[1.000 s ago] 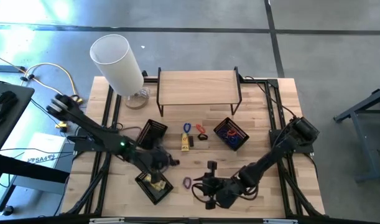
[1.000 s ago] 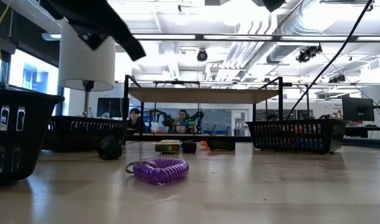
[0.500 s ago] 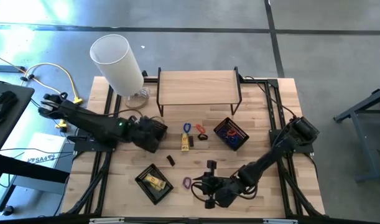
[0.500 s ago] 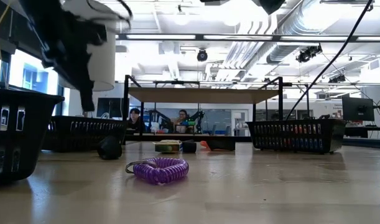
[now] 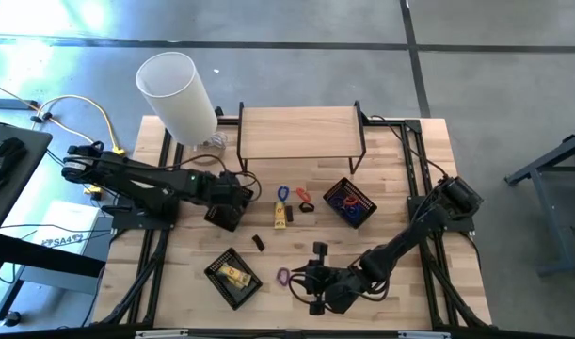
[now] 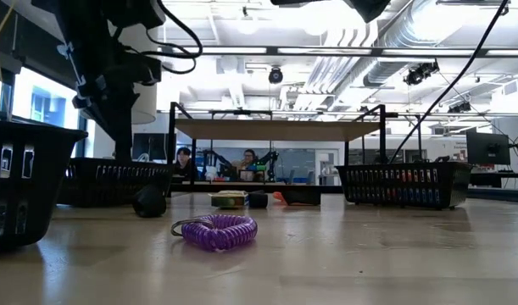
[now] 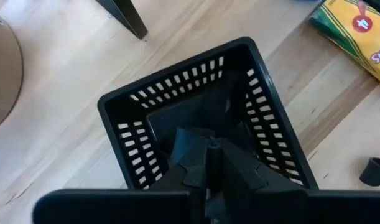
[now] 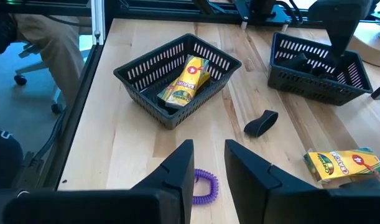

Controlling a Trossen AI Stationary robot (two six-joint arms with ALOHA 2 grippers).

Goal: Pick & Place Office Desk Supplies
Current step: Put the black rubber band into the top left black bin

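My left gripper (image 5: 232, 201) is shut with nothing showing between its fingers. It points down over a black basket (image 7: 177, 68) with dark things in it at the table's middle left. My right gripper (image 8: 208, 165) is open and well above the table near its front edge. A purple coiled band (image 8: 202, 186) lies on the wood well below its fingertips and also shows in the low view (image 6: 214, 230). They do not touch. A dark clip (image 5: 258, 243) and a yellow packet (image 5: 281, 215) lie on the table. Another yellow packet (image 8: 186, 79) lies in the near black basket (image 5: 216, 273).
A third basket (image 5: 362, 212) at the middle right holds red and blue bands. Blue and red bands (image 5: 293, 194) lie in front of a wooden shelf (image 5: 301, 132) at the back. A white cylinder lamp (image 5: 177, 94) stands at the far left corner. A black clip (image 5: 319, 249) lies by my right arm.
My left gripper has gone from over the near basket toward the table's far edge and left. It now stands over the middle-left basket with dark things in it. The yellow packet stays in the near basket. My right arm has kept still.
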